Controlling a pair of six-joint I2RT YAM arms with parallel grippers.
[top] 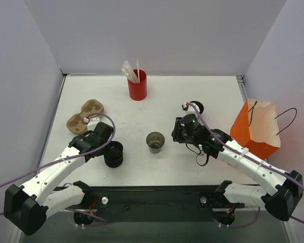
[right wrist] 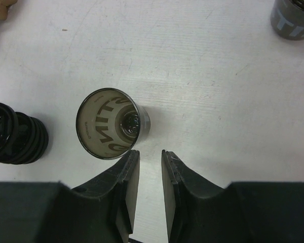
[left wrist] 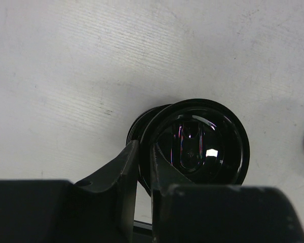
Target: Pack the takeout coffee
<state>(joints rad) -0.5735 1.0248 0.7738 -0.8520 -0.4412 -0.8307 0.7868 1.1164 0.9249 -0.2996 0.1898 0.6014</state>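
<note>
We are in a robotics lab test booth: a bare white table (top: 142,109) boxed in by plain white walls (top: 157,35), two robot arms (top: 55,169) bolted to a black rail (top: 157,200) at its near edge, purple cables (top: 100,115) looping off them. The café goods are props set out on it: a red cup of straws (top: 137,85), a cardboard cup tray (top: 84,116), an orange paper bag (top: 256,131), a stack of black lids (top: 113,154)
</note>
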